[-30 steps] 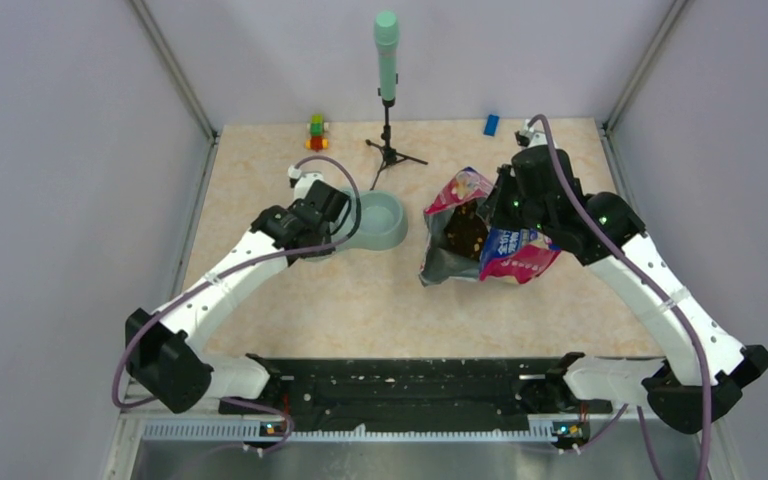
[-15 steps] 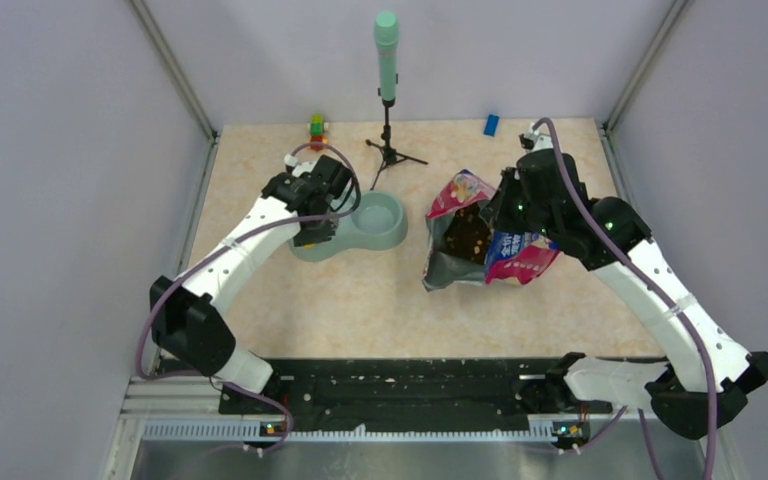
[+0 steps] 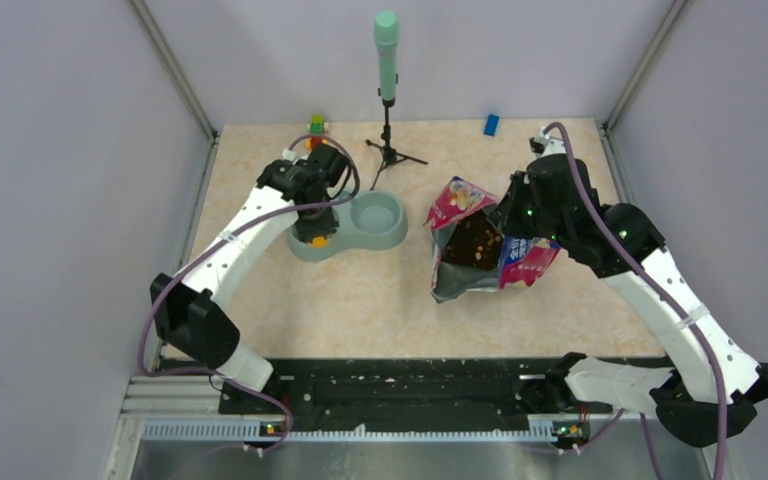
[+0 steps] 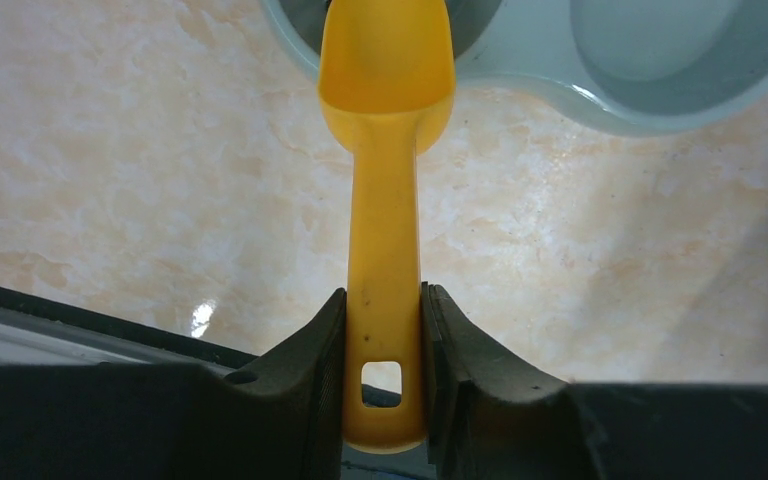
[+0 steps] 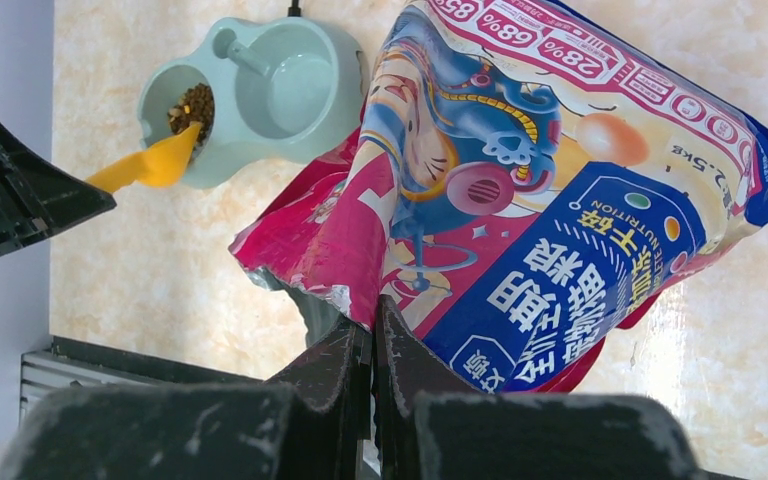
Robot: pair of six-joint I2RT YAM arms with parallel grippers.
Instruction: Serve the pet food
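The left gripper (image 4: 384,300) is clamped on the flat handle of a yellow scoop (image 4: 385,150), one finger pressed against each side just above the hanging hole. In the left wrist view the handle runs straight up toward 12 o'clock, and the cup of the scoop overlaps the rim of a pale green two-part dish (image 4: 600,110).

The right wrist view shows the scoop's tip over the dish's smaller compartment. A little heap of dark brown pet food (image 5: 193,105) lies in that compartment. The larger round compartment sits beside it at 3 o'clock.

The right gripper (image 5: 373,320) is closed on the silver-lined torn edge of a glossy pink and blue bag (image 5: 520,200), pinching the foil between its fingers. In the overhead view the bag's mouth gapes open toward the camera, and more brown pellets show inside it.

On the pale marbled bench (image 3: 360,290), seen from above, the dish is at about 9 o'clock from the centre. The bag is at about 3 o'clock, well apart from the dish. At 12 o'clock, near the far edge, a green microphone (image 3: 387,60) stands on a small black tripod. A blue block (image 3: 491,124) lies at 1 o'clock. A stack of coloured blocks (image 3: 316,124) is at 11 o'clock, just beyond the left arm's wrist.
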